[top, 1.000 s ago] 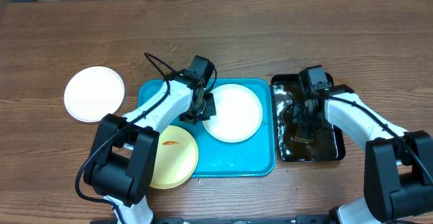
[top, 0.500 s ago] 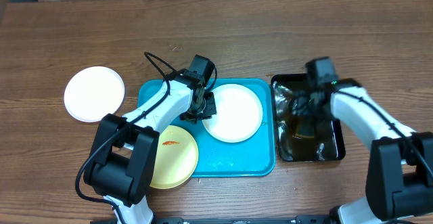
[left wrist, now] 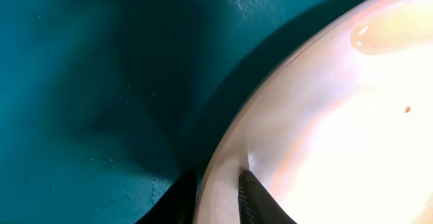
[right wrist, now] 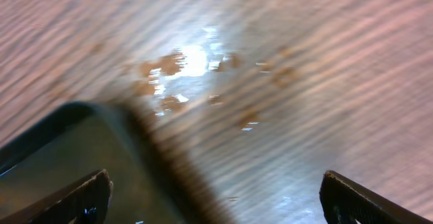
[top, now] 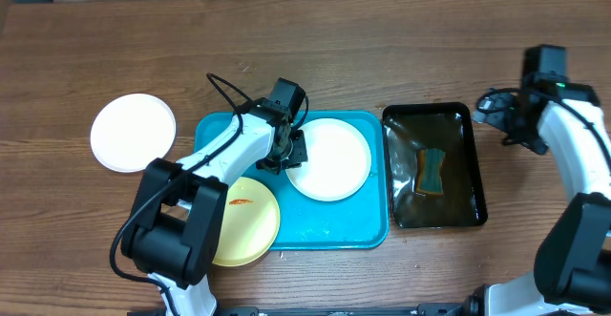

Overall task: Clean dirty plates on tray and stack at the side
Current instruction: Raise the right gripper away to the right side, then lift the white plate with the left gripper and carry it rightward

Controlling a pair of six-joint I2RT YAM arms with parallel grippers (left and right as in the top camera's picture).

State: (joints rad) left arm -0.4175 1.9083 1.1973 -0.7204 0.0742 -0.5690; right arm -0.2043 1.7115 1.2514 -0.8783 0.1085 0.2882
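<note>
On the turquoise tray point(top: 334, 230) lies a white plate point(top: 334, 161). My left gripper point(top: 286, 154) is part open around its left rim. In the left wrist view one finger sits under the rim and the other on top of the plate point(left wrist: 338, 116), with the gripper point(left wrist: 216, 198) over the tray point(left wrist: 88, 82). A pale yellow plate point(top: 250, 222) with an orange smear overlaps the tray's front left corner. Another white plate point(top: 134, 132) rests on the table to the left. My right gripper point(top: 501, 120) hangs open and holds nothing, to the right of the basin.
A black basin point(top: 401, 213) of dark liquid stands right of the tray, with a sponge point(top: 431, 171) lying in it. The right wrist view shows the basin's corner point(right wrist: 67, 149) and wet spots point(right wrist: 183, 65) on the wooden table.
My right gripper has opened, left the sponge in the basin, and swung up and right onto the table side. The left gripper and its plate have stayed put.
</note>
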